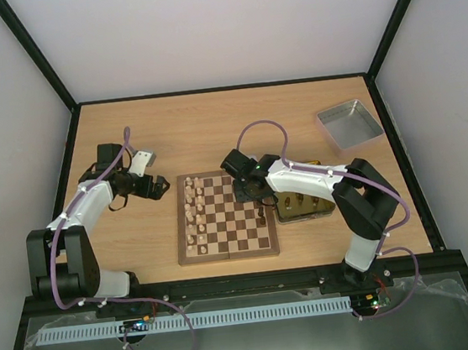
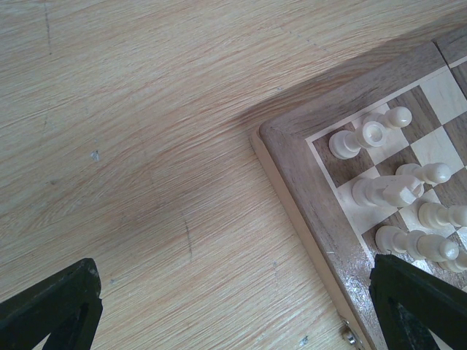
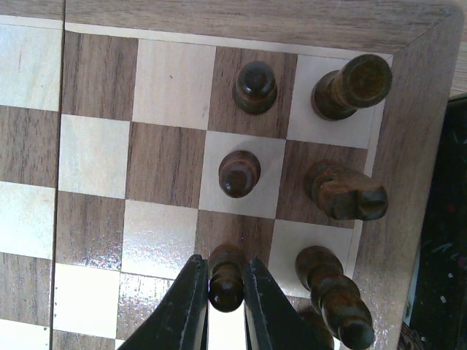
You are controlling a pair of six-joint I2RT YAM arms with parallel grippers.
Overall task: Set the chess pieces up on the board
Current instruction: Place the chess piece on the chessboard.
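Right now a dark pawn (image 3: pixel 226 283) is pinched between the right jaws, which are nearly closed on its head, over a dark square in the second file from the board's (image 1: pixel 228 252) right edge; whether its base already rests on the wood I cannot tell. Next to it in that file stand two more dark pawns (image 3: pixel 239 173), and the edge file beside them holds a rook (image 3: pixel 354 86) in the corner, then a knight (image 3: pixel 346 191) and a bishop (image 3: pixel 332 292). The board lies mid-bench, between the two arms. Along its left side the cream pieces (image 1: pixel 193 213) fill two files and look fully set out, so that half seems done. I judge the dark army only partly placed, with most of its squares bare. Small figures, too small to make out, stand in the gold tin (image 1: pixel 302 207) touching the board's right edge. The left jaws are spread wide and empty above bare bench (image 2: pixel 146 146) just off the board's left corner. A silver tray (image 1: pixel 348 124) sits well apart at the far right.
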